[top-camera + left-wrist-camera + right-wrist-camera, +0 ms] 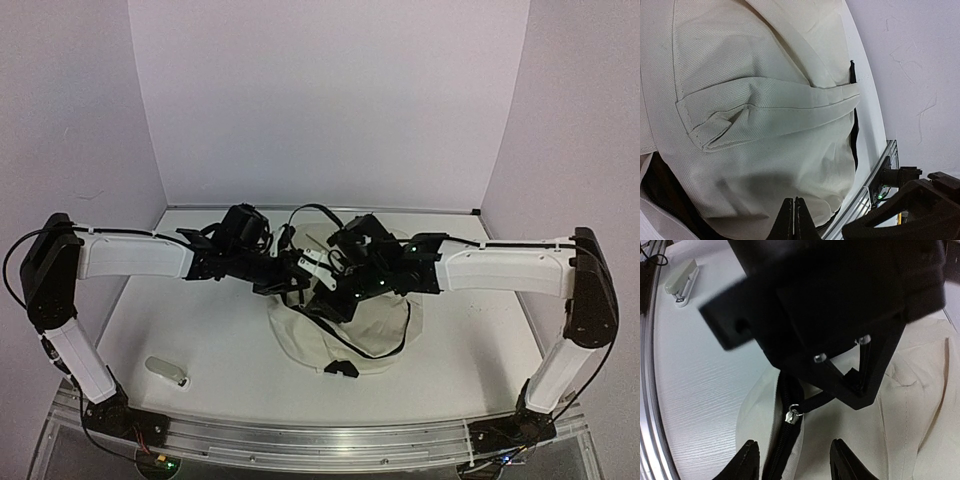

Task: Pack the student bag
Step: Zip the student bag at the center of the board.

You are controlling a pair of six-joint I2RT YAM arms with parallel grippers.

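Nearest the arm bases, a small pale grey oblong object (165, 372), stapler-like, lies alone on the white worktop (200, 330), well left of everything else. Further in, at centre, sits the cream soft fabric student bag (295, 340), flat on the worktop, with a black buckle (342, 368) at its near edge. Both arms converge over its far side. Right tool (794, 445): released, fingers apart and straddling the black zipper track (780, 440), the small metal zipper pull (792, 415) just ahead of the tips. Left tool (794, 210): clenched, tips at the cream cloth; cannot tell what, if anything, is caught between them. Judged step: getting the zip open so the bag can be packed. To do it well, have the left tool closed on the tab rather than the cloth, then draw along the track line while the right side keeps the fabric taut. Obscured: a large dark blurred body fills most of the right wrist view. From above, the arm bodies cover the bag mouth, so how far it is open and what it contains cannot be read.
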